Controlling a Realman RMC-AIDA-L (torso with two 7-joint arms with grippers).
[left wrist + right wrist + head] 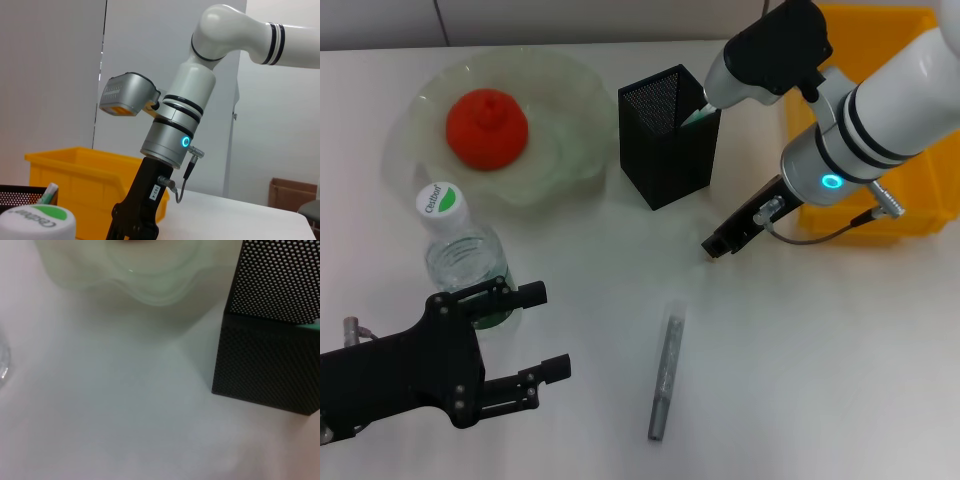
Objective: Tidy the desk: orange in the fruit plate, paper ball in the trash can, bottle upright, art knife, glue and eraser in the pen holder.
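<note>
Right arm over the pen holder, left fingers spread beside the upright bottle

On the white desk [820, 380] the black mesh pen holder [670, 135] stands between the pale green fruit plate [550, 150] and the yellow bin [910, 200]. The right gripper [725, 242] hangs low over the desk just beside the holder, on the bin side; whether its fingers are open or shut cannot be told. The bulky right arm [850, 130] reaches across the holder's far corner and part of the bin, hiding some of the holder's mouth. A green-and-white item [698, 116], possibly the glue, leans inside the holder at that corner; in the right wrist view only a sliver of green shows behind the mesh.

The orange [486, 127] sits in the fruit plate. The bottle [460, 250] stands upright near the plate, its white-and-green cap [442, 200] on top. The left gripper [535, 335] is at the desk's near edge with its 2 fingers spread apart, 1 finger [505, 295] well above the desk, only overlapping the bottle's base in the head view, the other holding nothing.

A grey stick-shaped thing, likely the art knife [665, 375], lies alone on the open desk, well apart from both grippers and from the holder.
</note>
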